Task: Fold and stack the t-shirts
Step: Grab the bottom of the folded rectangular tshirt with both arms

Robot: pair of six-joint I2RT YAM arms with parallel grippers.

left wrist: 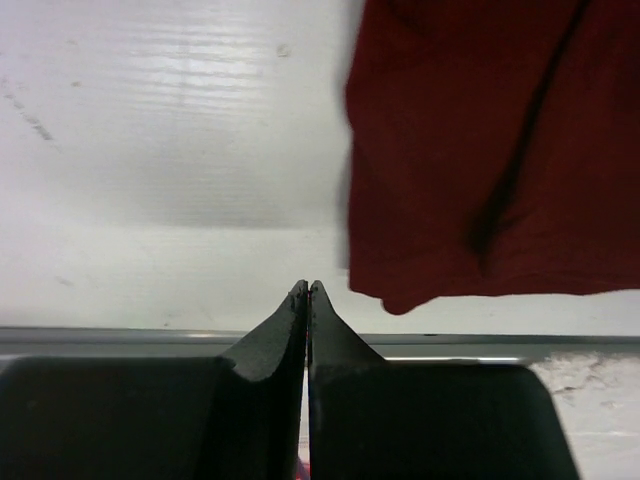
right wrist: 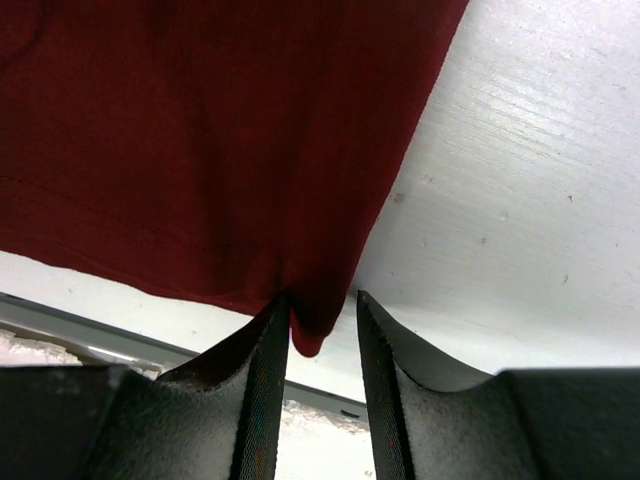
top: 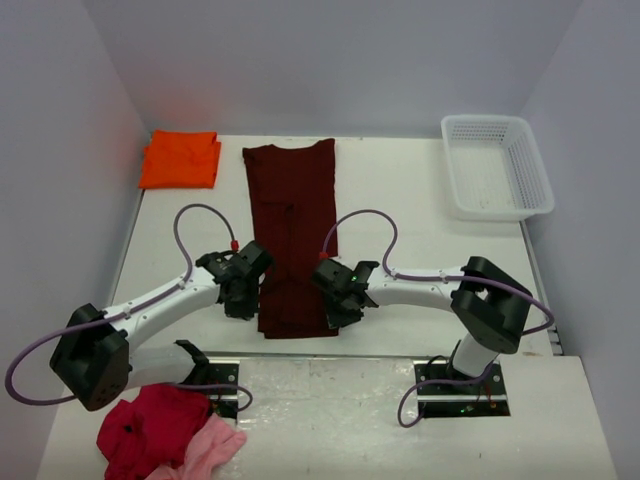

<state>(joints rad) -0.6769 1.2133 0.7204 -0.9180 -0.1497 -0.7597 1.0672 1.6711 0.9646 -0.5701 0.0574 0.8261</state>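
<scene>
The dark maroon t-shirt [top: 290, 230] lies on the table as a long narrow strip, folded lengthwise, its near hem by the grippers. The orange t-shirt [top: 181, 158] lies folded at the far left corner. My left gripper [top: 238, 303] is shut and empty, just left of the shirt's near left corner [left wrist: 400, 290]. My right gripper [top: 337, 313] is open, its jaws astride the shirt's near right corner [right wrist: 310, 325], which hangs between them without being pinched.
A white plastic basket [top: 496, 165] stands at the far right. A crimson-red garment [top: 150, 425] and a light pink garment [top: 212, 448] lie in a heap at the near left, past the table's near edge [left wrist: 150, 335].
</scene>
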